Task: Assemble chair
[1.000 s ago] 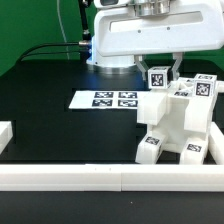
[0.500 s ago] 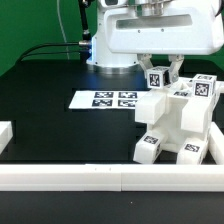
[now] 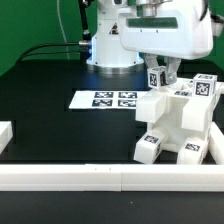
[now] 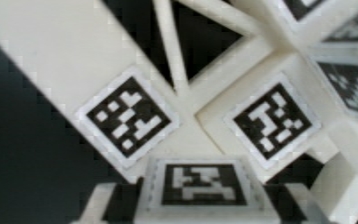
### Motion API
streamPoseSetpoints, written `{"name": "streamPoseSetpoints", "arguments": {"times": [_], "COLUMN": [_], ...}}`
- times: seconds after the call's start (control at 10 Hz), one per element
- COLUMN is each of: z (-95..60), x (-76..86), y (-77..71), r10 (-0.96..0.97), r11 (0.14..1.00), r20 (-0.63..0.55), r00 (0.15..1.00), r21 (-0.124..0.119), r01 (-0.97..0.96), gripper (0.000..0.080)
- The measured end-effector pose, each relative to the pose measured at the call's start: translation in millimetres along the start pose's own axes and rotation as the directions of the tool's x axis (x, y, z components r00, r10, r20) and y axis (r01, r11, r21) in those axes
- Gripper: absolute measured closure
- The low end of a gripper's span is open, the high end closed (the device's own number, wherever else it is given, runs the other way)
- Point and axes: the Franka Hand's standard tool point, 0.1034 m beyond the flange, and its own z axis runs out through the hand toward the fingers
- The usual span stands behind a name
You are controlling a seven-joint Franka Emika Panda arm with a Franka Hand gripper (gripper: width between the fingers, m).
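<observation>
On the black tabletop [image 3: 50, 80], the partly built chair [image 3: 175, 125] stands against the front rail [image 3: 110, 178] near its right corner, with the hand [image 3: 160, 72] pinching an upright tagged piece [image 3: 157, 78] atop it; it is already seated and being screwed in, and letting go to regrip comes next.

White chair [image 3: 178, 122], black-and-white square tags; black table [image 3: 50, 115]; white marker board [image 3: 105, 99]; white border rail [image 3: 100, 178].

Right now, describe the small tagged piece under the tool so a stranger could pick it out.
Start at the white chair at the exterior view's right, against the border rail. At its top rear, between the tool's fingers, sits a small tagged cube. Unlike the chair's other tagged corners, it alone is flanked by the fingers.
</observation>
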Motion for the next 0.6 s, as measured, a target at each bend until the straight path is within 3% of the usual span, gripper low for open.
{"name": "streamPoseSetpoints", "arguments": {"times": [0.2, 0.3, 0.4, 0.5, 0.6], "z": [0.1, 0.2, 0.9, 1.0, 1.1], "x": [-0.4, -0.2, 1.7, 6.8, 14.8], "y": [-0.1, -0.1, 0.7, 0.8, 1.0], "r10": [0.039, 0.005, -0.019, -0.110, -0.318], "r11": [0.999, 1.000, 1.000, 0.994, 0.948], "r20": [0.003, 0.003, 0.001, -0.007, -0.018], "r00": [0.999, 1.000, 1.000, 0.994, 0.948], "r21": [0.002, 0.002, 0.003, 0.008, 0.009], "r01": [-0.039, -0.005, 0.019, 0.110, 0.318], "gripper": [0.0528, 0.0348, 0.0223, 0.0223, 0.0163]}}
